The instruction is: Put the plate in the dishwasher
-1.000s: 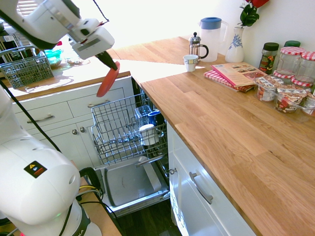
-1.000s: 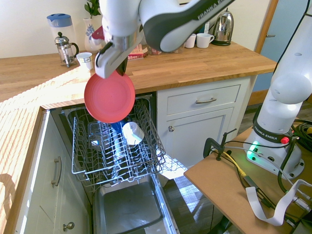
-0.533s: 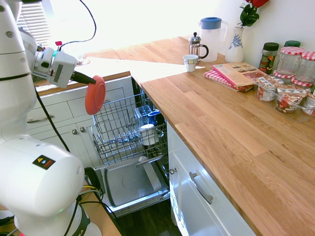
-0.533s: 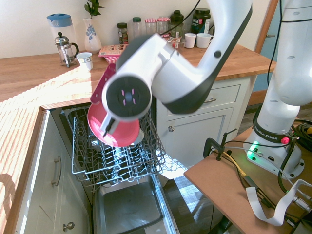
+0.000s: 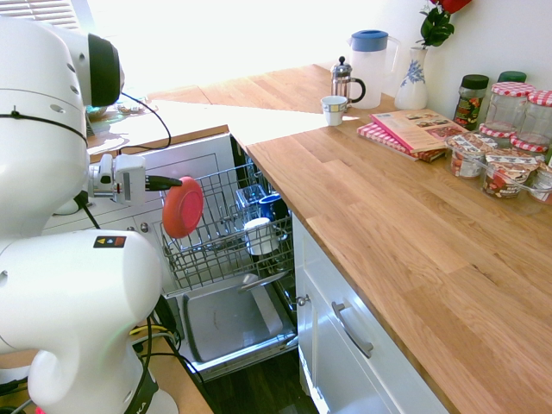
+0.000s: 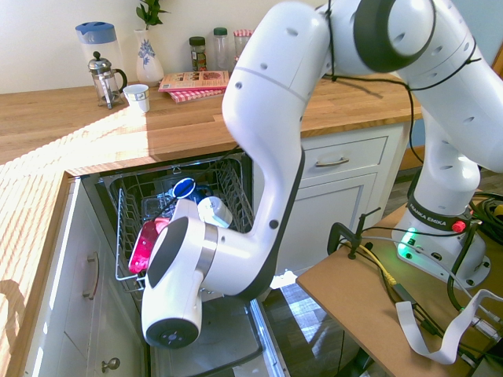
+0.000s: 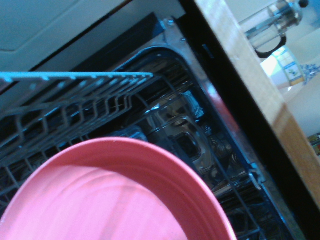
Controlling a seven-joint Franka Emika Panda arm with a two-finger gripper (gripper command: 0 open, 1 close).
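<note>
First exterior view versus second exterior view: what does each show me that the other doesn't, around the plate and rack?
Only the first exterior view shows the tool shut on the plate's rim, with the plate on edge at the rack's near side. In the second, the arm hides the tool and most of the plate. Both show the pulled-out wire rack, a white cup in it, and the French press.

Plate [image 5: 182, 207]: round, coral-red, plain, on edge over near side of rack [image 5: 224, 228]. Dishwasher [image 5: 233, 323]: door down, wire rack out, holding cups and glasses.
</note>
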